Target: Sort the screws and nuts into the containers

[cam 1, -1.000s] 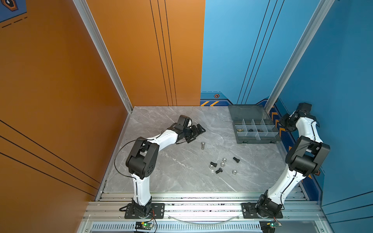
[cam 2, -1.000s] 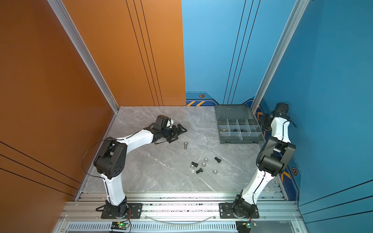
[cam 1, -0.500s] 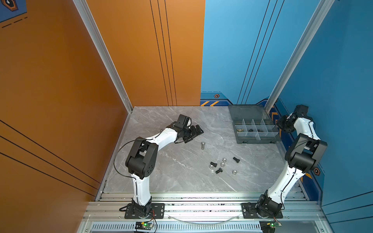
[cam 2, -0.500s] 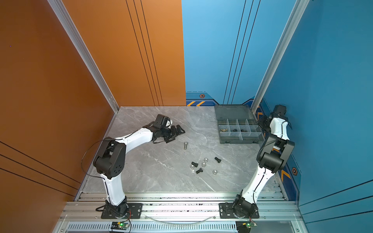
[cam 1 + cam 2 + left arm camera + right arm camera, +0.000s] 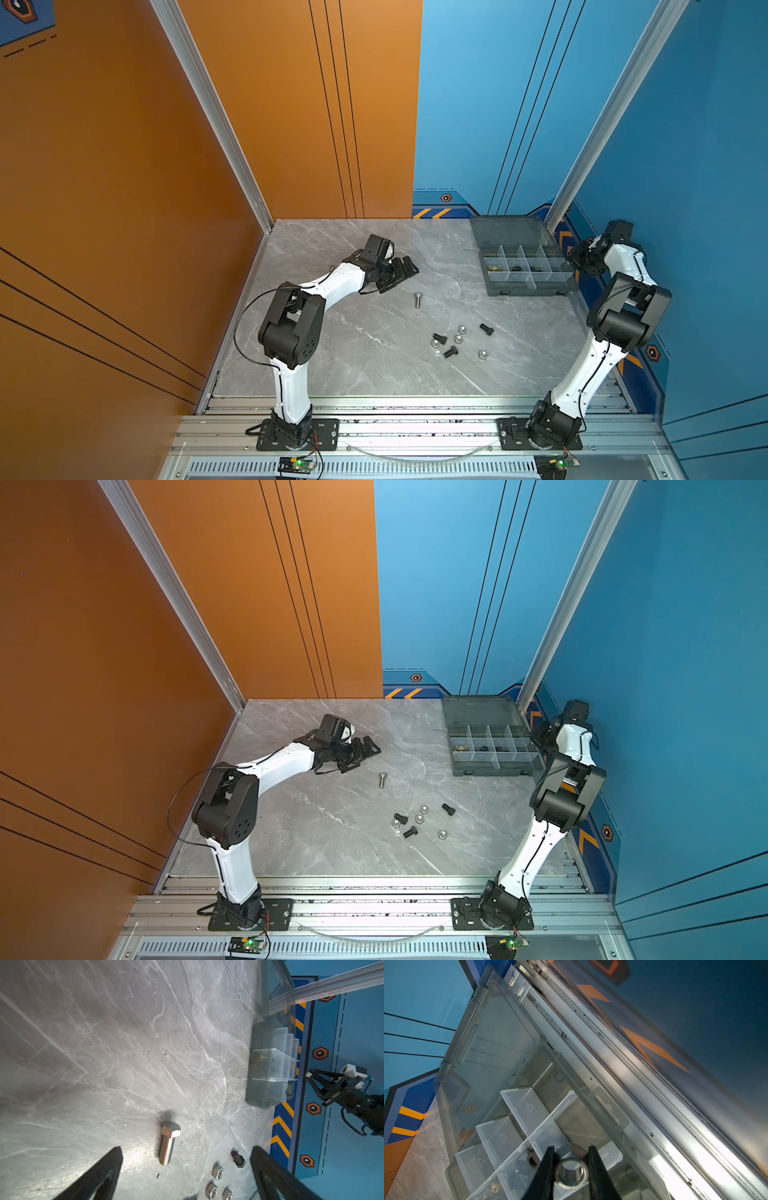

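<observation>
The smoky-grey organiser box (image 5: pixel 524 286) (image 5: pixel 492 768) lies open at the back right, its containers split by pale dividers (image 5: pixel 529 1113). My right gripper (image 5: pixel 571 1148) (image 5: pixel 577 258) is shut on a silver nut (image 5: pixel 572 1172) (image 5: pixel 308 1074) above the box's right end. Another nut (image 5: pixel 532 1160) and brass wing nuts (image 5: pixel 495 266) lie in compartments. A long silver screw (image 5: pixel 418 300) (image 5: pixel 169 1145) lies on the table just in front of my open, empty left gripper (image 5: pixel 187 1149) (image 5: pixel 409 270). Black screws (image 5: pixel 439 338) (image 5: pixel 486 329) (image 5: pixel 451 352) and silver nuts (image 5: pixel 461 329) (image 5: pixel 482 354) are scattered mid-table.
The box lid (image 5: pixel 511 230) lies flat behind the compartments, against the blue back wall. An aluminium rail (image 5: pixel 623 1076) and the blue side wall run close along the box's right side. The grey marble table (image 5: pixel 353 353) is walled in orange on the left.
My right gripper, still holding the nut, has edged slightly down toward the box's right end. The left arm has stayed almost still.
</observation>
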